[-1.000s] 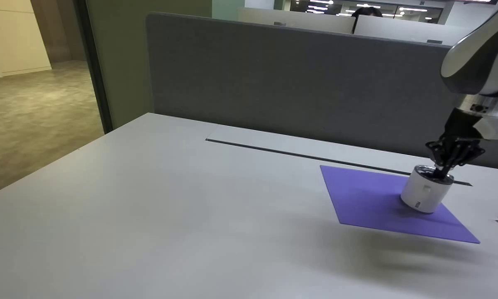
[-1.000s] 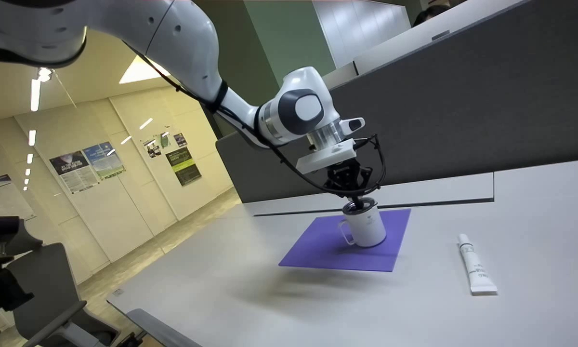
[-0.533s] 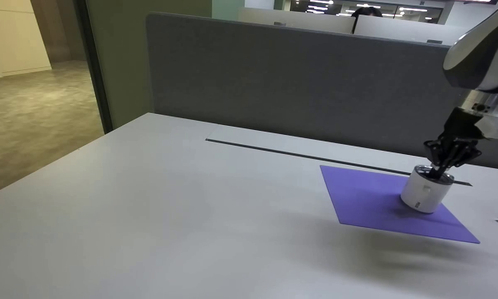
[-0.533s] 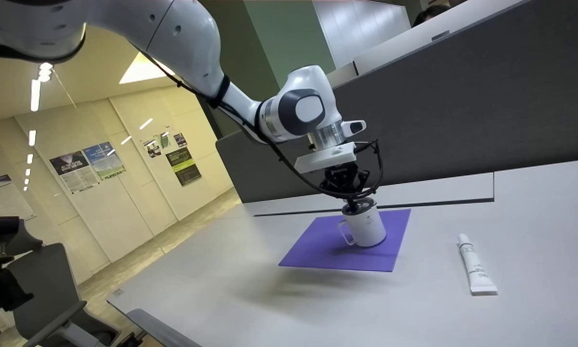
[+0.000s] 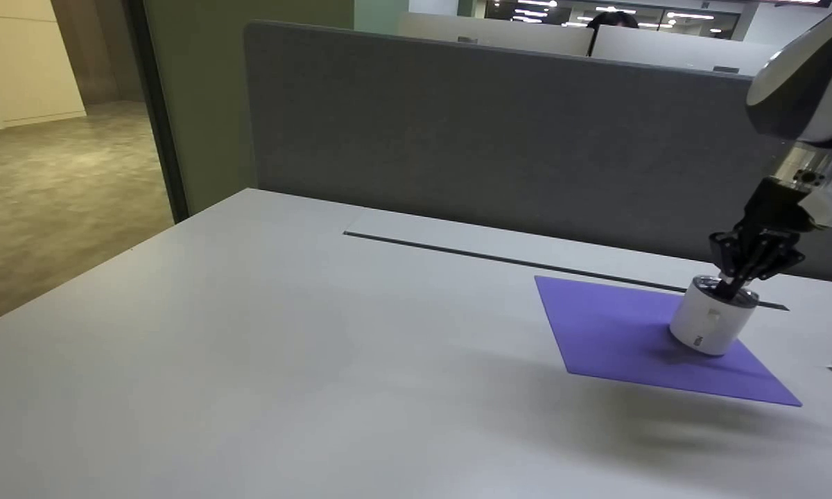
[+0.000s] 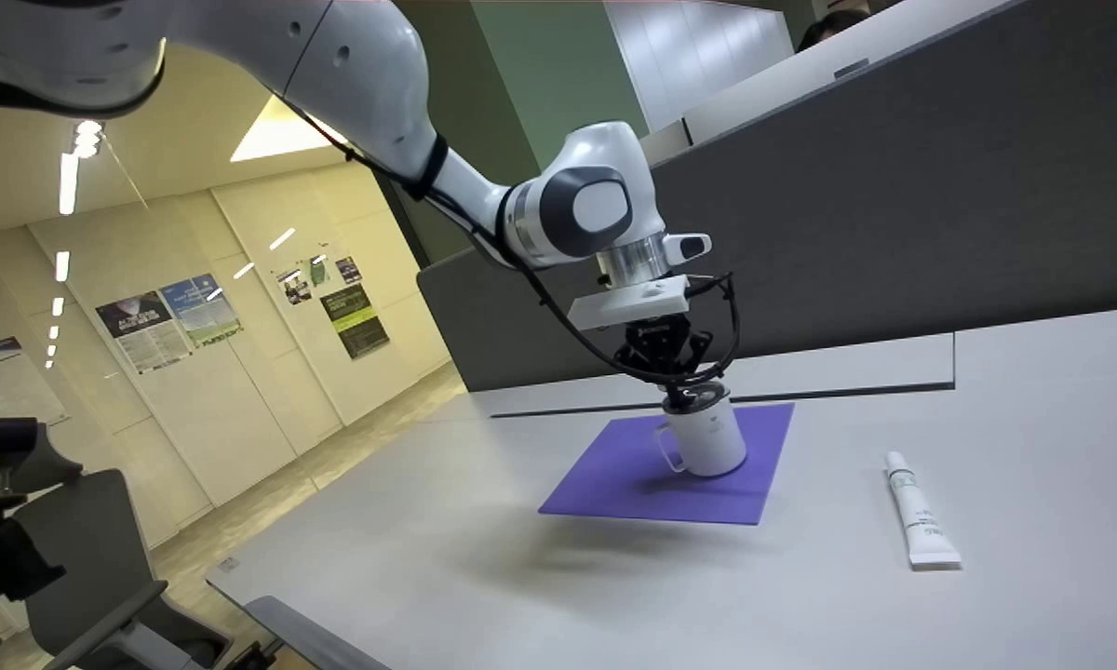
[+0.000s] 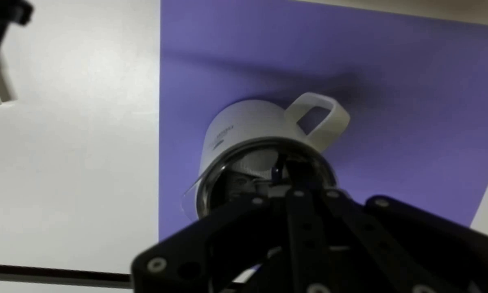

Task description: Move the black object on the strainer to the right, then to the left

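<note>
The strainer, a white cup-shaped vessel with a handle and a dark rim, stands on the purple mat in both exterior views (image 5: 706, 322) (image 6: 709, 445). It also shows in the wrist view (image 7: 248, 122). The black object (image 7: 277, 171), a small slim dark piece, shows at the strainer's top in the wrist view. In the exterior views I cannot tell it from my gripper. My gripper (image 5: 729, 288) points down at the strainer's top, with its fingertips at or inside the rim (image 6: 678, 400). Its fingers (image 7: 303, 175) are together, just beside the black object. The very tips are dark and partly hidden.
The purple mat (image 5: 603, 333) lies under the strainer on the white table (image 6: 410, 540). A white tube (image 6: 919, 516) lies on the table beside the mat. A dark slot (image 5: 492, 258) runs along the table's back, before a grey partition (image 5: 485, 152).
My gripper has shifted slightly left over the strainer's top in both exterior views, and the wrist has tilted a little. The strainer and mat have not moved.
</note>
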`<state>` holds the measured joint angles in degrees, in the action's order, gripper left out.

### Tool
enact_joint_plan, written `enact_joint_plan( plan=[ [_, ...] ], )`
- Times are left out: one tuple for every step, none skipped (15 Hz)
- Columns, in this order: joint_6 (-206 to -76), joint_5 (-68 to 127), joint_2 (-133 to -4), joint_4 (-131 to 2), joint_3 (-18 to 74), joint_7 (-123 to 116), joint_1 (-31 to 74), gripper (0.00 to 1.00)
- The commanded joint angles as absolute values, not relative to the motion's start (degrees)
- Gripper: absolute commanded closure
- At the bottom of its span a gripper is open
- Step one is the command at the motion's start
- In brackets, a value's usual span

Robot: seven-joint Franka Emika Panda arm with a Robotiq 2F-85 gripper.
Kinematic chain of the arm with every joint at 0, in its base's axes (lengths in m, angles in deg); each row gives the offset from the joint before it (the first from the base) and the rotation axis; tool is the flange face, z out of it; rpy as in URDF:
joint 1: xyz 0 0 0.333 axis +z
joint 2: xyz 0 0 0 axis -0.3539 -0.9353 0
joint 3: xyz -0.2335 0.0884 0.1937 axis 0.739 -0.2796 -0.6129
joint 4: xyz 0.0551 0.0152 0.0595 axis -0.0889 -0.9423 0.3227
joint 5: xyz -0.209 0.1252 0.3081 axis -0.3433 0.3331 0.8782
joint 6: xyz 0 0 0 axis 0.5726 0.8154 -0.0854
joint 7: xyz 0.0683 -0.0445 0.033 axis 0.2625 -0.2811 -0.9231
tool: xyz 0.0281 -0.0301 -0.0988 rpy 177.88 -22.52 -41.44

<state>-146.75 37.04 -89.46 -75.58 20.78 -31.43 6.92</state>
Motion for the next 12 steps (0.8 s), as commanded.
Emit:
enact_joint_plan(
  plan=[
    [-147.88,36.92,-88.91,-75.06,21.17,-30.49,7.29,1.00],
    [-148.24,37.15,-88.43,-74.81,21.02,-30.39,7.20,1.00],
    [-148.41,37.42,-88.00,-74.41,20.85,-30.19,7.10,1.00],
    [-148.26,37.51,-87.16,-73.88,20.85,-29.68,7.24,1.00],
    [-148.06,37.36,-86.52,-73.31,21.07,-29.01,7.55,1.00],
    [-146.76,35.82,-85.86,-72.16,22.48,-26.88,8.95,1.00],
    [-144.90,34.87,-85.16,-70.85,23.30,-25.38,9.79,1.00],
    [-142.74,34.12,-84.57,-69.61,23.91,-24.32,10.42,1.00],
    [-139.12,30.53,-83.92,-67.99,26.44,-21.46,12.74,1.00],
    [-136.82,29.04,-83.51,-66.57,27.02,-20.33,13.45,1.00],
    [-133.55,26.91,-83.08,-65.05,27.90,-19.13,14.38,1.00],
    [-131.04,25.14,-82.71,-63.74,28.47,-18.54,15.07,1.00]
  ],
)
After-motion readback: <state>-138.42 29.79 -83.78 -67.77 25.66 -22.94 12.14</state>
